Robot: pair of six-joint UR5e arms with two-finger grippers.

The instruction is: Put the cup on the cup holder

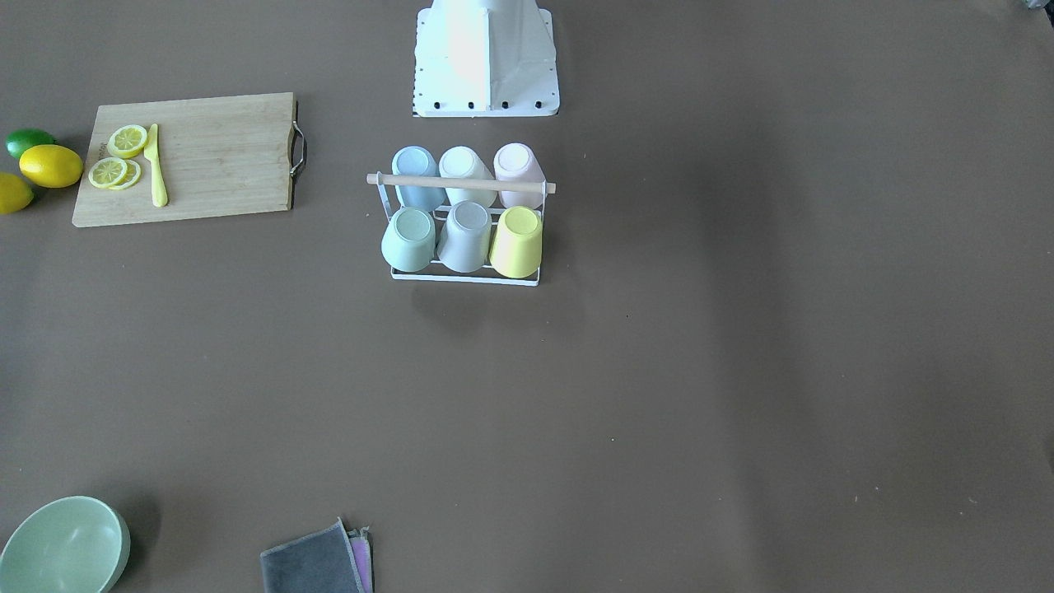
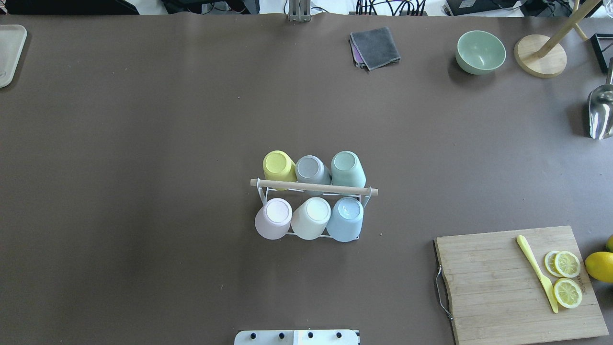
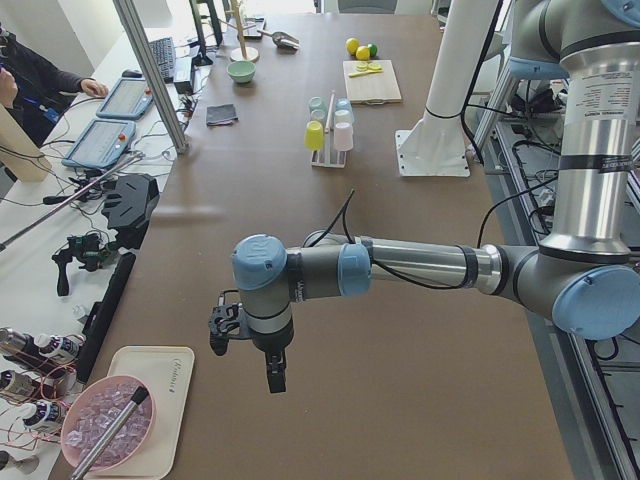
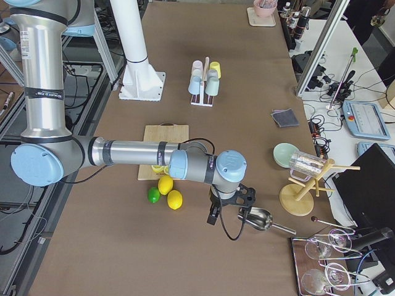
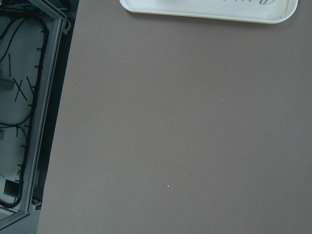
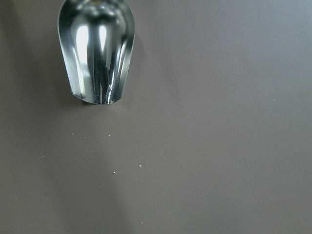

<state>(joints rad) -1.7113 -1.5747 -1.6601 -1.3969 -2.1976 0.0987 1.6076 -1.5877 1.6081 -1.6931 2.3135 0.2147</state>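
The cup holder [image 2: 313,187] stands mid-table, a white wire rack with a wooden bar [image 1: 461,183] across its top. Several cups sit upside down on its prongs: yellow [image 2: 278,166], grey [image 2: 310,170] and green [image 2: 347,168] in the far row, pink [image 2: 273,218], cream [image 2: 311,217] and blue [image 2: 346,219] in the near row. My left gripper [image 3: 250,355] hangs above the table's left end, far from the rack. Far from it too, my right gripper [image 4: 228,206] hangs at the right end, beside a metal scoop [image 6: 96,48]. Neither wrist view shows fingers, so I cannot tell either gripper's state.
A cutting board [image 2: 517,282] holds lemon slices [image 2: 567,278] and a yellow knife [image 2: 536,272], with lemons [image 1: 51,165] beside it. A green bowl [image 2: 480,51], a grey cloth [image 2: 375,47] and a wooden stand [image 2: 541,60] lie along the far edge. A white tray [image 5: 209,9] sits at the left end.
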